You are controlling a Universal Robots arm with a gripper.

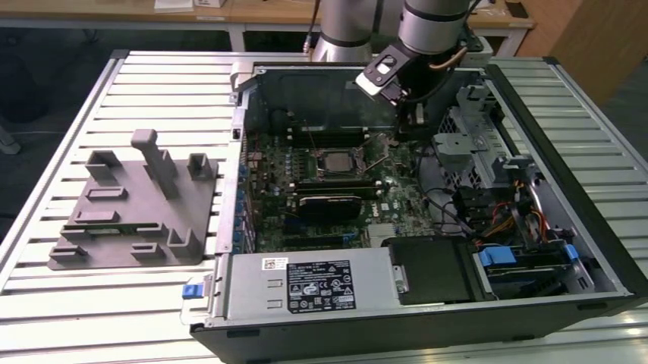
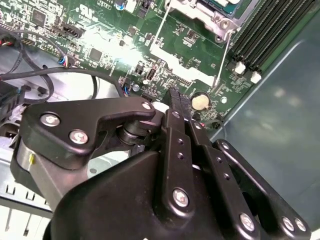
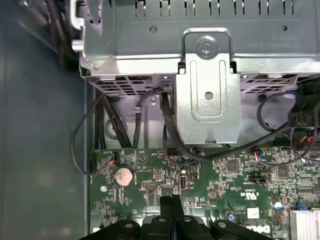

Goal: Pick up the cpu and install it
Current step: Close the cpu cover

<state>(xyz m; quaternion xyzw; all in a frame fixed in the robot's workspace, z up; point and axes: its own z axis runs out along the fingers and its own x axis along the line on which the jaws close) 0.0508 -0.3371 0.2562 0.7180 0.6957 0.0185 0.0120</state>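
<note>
Exterior view's left: grey fixture tray (image 1: 132,212) lies flat on the slatted table (image 1: 61,303), well apart from the arm. Just beside it, toward the exterior view's right, is the open case (image 1: 243,98), with the power supply (image 1: 309,284) along the lower edge of the frame. The motherboard (image 1: 303,220) covers the case floor.

Mid-frame: the cpu (image 1: 332,161) sits flat in the socket (image 1: 354,168), silver top up, black frame around it. Memory slots (image 1: 326,136) are just above it in the frame. Can't tell if the socket latch is down.

Right of that, upper centre: the gripper (image 1: 413,114) hangs inside the case pointing down at the board. It is near the cpu but apart from it, not touching.

Claw is fully closed in both wrist views, black fingers (image 3: 171,204) pressed flat together with nothing between them. In the second wrist view the tip (image 2: 174,96) is over bare board, just beside the coin cell (image 2: 200,101), with a corner of the socket's metal frame (image 2: 210,12) further off. In the first wrist view the coin cell (image 3: 123,175) is near the tips. Can't tell if the tips touch the board.

Exterior view's right: metal drive cage (image 1: 476,129) and loose cables (image 1: 506,220) along that side of the case.
</note>
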